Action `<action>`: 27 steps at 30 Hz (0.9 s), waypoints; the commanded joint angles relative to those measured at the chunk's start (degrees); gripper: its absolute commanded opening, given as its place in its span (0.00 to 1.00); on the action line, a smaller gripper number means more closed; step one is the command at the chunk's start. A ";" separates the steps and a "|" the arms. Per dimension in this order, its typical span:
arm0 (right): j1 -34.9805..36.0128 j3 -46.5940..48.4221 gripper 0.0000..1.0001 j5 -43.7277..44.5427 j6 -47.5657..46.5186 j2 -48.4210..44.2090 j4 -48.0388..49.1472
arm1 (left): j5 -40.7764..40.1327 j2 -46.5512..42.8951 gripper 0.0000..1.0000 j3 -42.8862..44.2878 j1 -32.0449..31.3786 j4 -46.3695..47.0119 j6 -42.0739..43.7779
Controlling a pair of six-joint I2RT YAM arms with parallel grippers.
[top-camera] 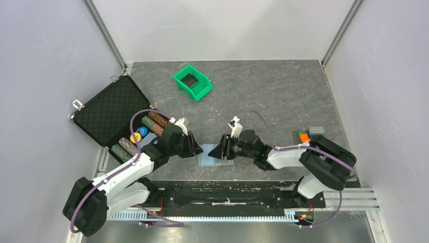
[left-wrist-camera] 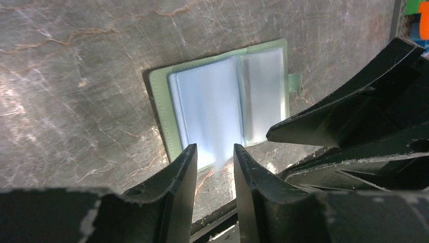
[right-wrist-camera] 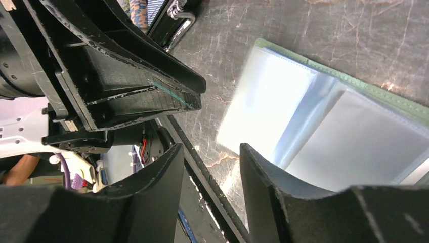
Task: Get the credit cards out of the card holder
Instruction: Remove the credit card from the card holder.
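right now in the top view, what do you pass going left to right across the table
black case → poker chips → left gripper → card holder → orange and grey blocks; green bin and right gripper left out, since they overlap others

Grey marbled table (top-camera: 283,96), open card holder (top-camera: 208,156), green bin (top-camera: 201,92), black case (top-camera: 109,109)

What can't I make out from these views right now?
Any cards left in the holder: glare and blur wash out its inside in both wrist views.
Top view: the left claw and right claw cover part of the holder.
Dark item in the bin: too small, top view.
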 commanded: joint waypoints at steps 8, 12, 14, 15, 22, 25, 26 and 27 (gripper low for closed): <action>0.33 5.20 0.59 12.89 -9.09 -6.17 -19.17 | -1.75 -1.75 0.46 1.46 -0.19 -2.95 -1.36; 0.33 4.22 0.59 14.50 -8.58 -6.80 -20.95 | 0.09 1.77 0.45 0.83 -0.19 0.04 -1.07; 0.36 4.15 0.59 14.50 -8.39 -6.26 -21.63 | 1.27 4.06 0.44 0.55 -0.20 1.50 -0.83; 0.33 4.13 0.60 14.50 -8.40 -5.92 -21.74 | 1.52 4.92 0.44 0.33 -0.19 2.11 -0.74; 0.34 4.13 0.59 17.23 -8.26 -4.97 -23.81 | 1.49 8.79 0.41 -1.24 -0.20 4.23 0.10; 0.38 4.66 0.59 18.89 -8.65 -4.85 -26.14 | 1.69 9.31 0.40 -1.83 -0.19 5.26 -0.03; 0.34 4.74 0.59 19.44 -8.91 -4.71 -26.73 | 1.75 9.49 0.40 -1.83 -0.19 5.36 0.00; 0.33 4.74 0.59 19.68 -9.02 -4.64 -26.88 | 1.84 9.51 0.39 -1.92 -0.20 5.52 0.01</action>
